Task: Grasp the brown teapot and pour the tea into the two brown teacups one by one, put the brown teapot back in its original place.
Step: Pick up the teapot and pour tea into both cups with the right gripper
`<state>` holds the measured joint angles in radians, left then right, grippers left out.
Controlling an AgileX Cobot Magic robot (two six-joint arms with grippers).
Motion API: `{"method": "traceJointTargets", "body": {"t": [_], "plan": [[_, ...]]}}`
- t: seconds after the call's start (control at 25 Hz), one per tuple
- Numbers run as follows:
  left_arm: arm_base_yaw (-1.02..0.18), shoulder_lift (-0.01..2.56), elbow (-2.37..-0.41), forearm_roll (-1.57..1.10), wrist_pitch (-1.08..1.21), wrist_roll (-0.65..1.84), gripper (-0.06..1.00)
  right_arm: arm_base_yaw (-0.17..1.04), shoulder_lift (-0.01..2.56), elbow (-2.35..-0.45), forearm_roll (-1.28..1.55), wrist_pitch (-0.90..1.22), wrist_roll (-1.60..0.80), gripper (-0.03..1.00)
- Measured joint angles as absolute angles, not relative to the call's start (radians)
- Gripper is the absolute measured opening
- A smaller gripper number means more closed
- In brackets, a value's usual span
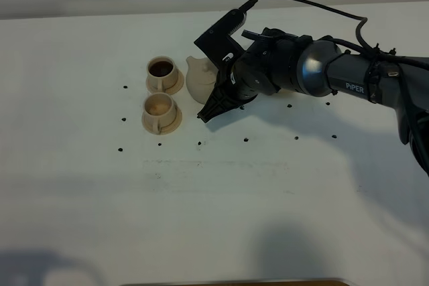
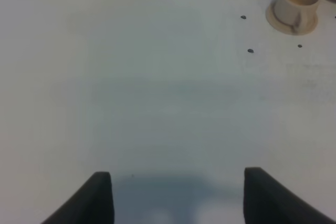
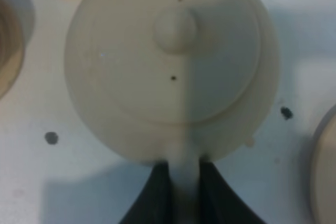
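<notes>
Left fingers [image 2: 97,200] are held wide with nothing between them, over the tabletop [image 2: 131,77]. The near teacup [image 1: 161,110] is judged unfilled (interior pale). Dark tea [image 1: 161,67] is seen in the far teacup [image 1: 163,73]. Beside it, the pale tan teapot [image 1: 200,80] is gripped at its handle by the right fingers [image 3: 149,200]. Left to do: second pour, then return to the saucer [image 3: 326,171].

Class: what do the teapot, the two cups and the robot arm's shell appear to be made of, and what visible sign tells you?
Teapot: probably unglazed clay; pale tan, matte, no glare anywhere. Farther cup and nearer cup: likely the same clay, matching dull tan. Arm shell: metal or hard plastic, unclear which; grey with a soft sheen.
</notes>
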<state>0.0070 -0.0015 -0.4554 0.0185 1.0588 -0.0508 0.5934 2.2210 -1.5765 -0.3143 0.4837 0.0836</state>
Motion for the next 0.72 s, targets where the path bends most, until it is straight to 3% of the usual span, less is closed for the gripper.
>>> {"method": "traceJointTargets", "body": {"t": [0.28,0.72], "plan": [[0.007,-0.002,-0.455,0.018,1.059,-0.051,0.59,0.624,2.169,-1.579,-0.395,0.540,0.084,0.09],[0.007,-0.002,-0.455,0.018,1.059,-0.051,0.60,0.763,2.106,-1.575,-0.774,0.610,0.081,0.09]]}}
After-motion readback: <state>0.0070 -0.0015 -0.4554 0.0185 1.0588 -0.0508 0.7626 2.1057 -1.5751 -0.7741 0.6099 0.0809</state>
